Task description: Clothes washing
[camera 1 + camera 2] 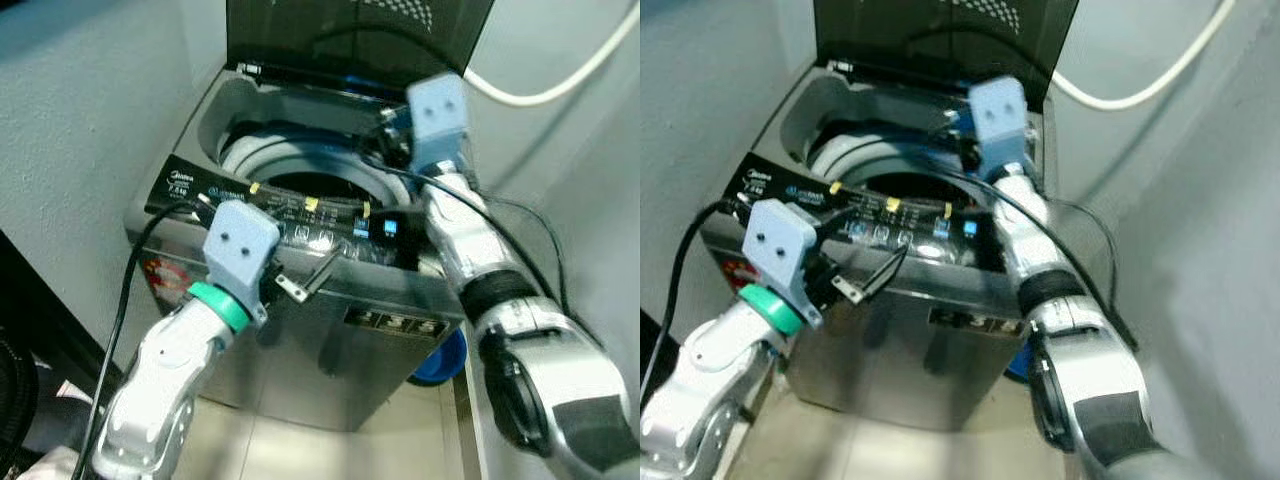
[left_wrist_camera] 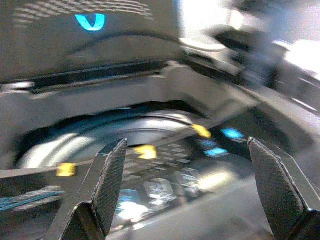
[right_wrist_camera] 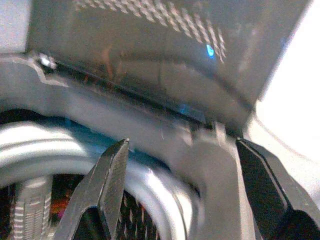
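A grey top-loading washing machine (image 1: 330,340) stands before me with its dark lid (image 1: 350,40) raised against the wall. The round drum opening (image 1: 310,185) looks dark inside, and I cannot make out its contents. My left gripper (image 1: 308,275) hovers open just in front of the lit control panel (image 1: 290,215), nothing between its fingers; the left wrist view has the left gripper (image 2: 187,142) facing the panel (image 2: 165,185). My right gripper (image 1: 955,135) reaches over the drum's back right rim, open and empty; in its wrist view the right gripper (image 3: 181,142) faces the lid hinge.
Grey walls close in on the machine's left and right. A white hose (image 1: 560,80) runs along the right wall. A blue basin (image 1: 440,360) sits low behind the machine's right corner. Black cables trail from both arms. Pale tiled floor (image 1: 330,450) lies in front.
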Robot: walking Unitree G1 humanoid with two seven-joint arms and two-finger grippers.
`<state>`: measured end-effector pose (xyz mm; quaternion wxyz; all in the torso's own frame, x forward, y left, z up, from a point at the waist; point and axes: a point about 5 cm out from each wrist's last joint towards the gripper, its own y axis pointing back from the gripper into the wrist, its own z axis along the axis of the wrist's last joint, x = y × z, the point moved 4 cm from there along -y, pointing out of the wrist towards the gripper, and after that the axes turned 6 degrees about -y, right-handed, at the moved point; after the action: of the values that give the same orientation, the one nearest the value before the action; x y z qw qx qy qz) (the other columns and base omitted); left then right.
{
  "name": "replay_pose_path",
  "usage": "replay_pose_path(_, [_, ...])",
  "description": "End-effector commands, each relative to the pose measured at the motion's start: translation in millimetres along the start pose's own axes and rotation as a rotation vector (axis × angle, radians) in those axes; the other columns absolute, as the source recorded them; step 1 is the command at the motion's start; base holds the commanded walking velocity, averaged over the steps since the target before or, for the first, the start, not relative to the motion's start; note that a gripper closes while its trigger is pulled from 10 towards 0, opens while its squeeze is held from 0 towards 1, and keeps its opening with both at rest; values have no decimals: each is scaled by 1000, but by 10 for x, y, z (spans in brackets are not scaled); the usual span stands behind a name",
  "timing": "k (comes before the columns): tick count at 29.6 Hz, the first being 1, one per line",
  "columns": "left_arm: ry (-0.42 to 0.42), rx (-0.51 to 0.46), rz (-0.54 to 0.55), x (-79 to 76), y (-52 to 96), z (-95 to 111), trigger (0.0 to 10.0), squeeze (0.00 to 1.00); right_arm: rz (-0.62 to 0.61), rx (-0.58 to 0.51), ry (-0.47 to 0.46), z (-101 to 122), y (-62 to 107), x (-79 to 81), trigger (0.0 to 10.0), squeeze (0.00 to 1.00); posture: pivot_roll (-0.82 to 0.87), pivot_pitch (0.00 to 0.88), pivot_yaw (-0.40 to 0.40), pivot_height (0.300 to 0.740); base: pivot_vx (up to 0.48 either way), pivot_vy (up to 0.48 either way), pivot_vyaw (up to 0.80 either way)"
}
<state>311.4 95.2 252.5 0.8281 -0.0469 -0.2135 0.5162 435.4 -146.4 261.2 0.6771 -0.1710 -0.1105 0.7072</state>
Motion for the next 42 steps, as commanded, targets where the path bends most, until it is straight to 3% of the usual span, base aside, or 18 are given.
replay_pose_path(1, [1, 18, 8, 0, -2, -44, 10000, 0, -29, -32, -18, 98, -18, -77, 10000, 0, 109, 15, -15, 740, 0, 0, 0])
replay_pose_path(4, [-27, 18, 60, 149, -57, -42, 10000, 0, -152, -108, -93, 163, 279, -409, 10000, 0, 98, 5, 8, 740, 0, 0, 0])
replay_pose_path(10, [-47, 5, 68, 230, -140, -16, 10000, 0, -144, -222, -135, 390, 513, -447, 10000, 0, 78, 0, 45, 740, 0, 0, 0])
replay_pose_path(12, [-53, -3, 71, 253, -178, -3, 10000, 0, -118, -253, -149, 470, 578, -404, 10000, 0, 71, 0, 54, 740, 0, 0, 0])
replay_pose_path(13, [-58, -9, 74, 275, -220, 10, 10000, 0, -69, -283, -149, 554, 631, -321, 10000, 0, 64, 0, 67, 740, 0, 0, 0])
replay_pose_path(14, [-64, -24, 91, 321, -302, 49, 10000, 0, 36, -296, -148, 637, 738, -127, 10000, 0, 57, 0, 78, 740, 0, 0, 0])
replay_pose_path(16, [-65, -27, 96, 333, -325, 60, 10000, 0, 68, -289, -148, 640, 777, -63, 10000, 0, 57, 0, 78, 740, 0, 0, 0])
replay_pose_path(18, [-68, -34, 96, 341, -346, 75, 10000, 0, 116, -255, -157, 546, 857, 64, 10000, 0, 55, 0, 83, 740, 0, 0, 0])
replay_pose_path(20, [-68, -34, 96, 341, -346, 75, 10000, 0, 116, -255, -157, 546, 857, 64, 10000, 0, 55, 0, 83, 740, 0, 0, 0])
replay_pose_path(22, [-72, -33, 101, 367, -339, 71, 10000, 0, 175, -178, -167, 357, 983, 217, 10000, 0, 67, 0, 75, 740, 0, 0, 0])
replay_pose_path(25, [-50, -8, 116, 379, -295, 4, 10000, 0, 216, -120, -195, 203, 1042, 338, 10000, 0, 75, 0, 66, 740, 0, 0, 0])
replay_pose_path(29, [-29, 14, 128, 358, -270, -68, 10000, 0, 224, -99, -211, 150, 1025, 372, 10000, 0, 84, 0, 51, 740, 0, 0, 0])
replay_pose_path(33, [11, 72, 166, 254, -194, -295, 10000, 0, 250, -32, -256, -16, 930, 450, 10000, 0, 106, 0, 8, 740, 0, 0, 0])
replay_pose_path(36, [9, 95, 198, 263, -147, -396, 10000, 0, 294, 4, -270, -59, 940, 528, 10000, 0, 123, 0, -20, 740, 0, 0, 0])
replay_pose_path(42, [-5, 106, 226, 287, -100, -441, 10000, 0, 317, 28, -272, -98, 969, 548, 10000, 0, 137, 0, -36, 740, 0, 0, 0])
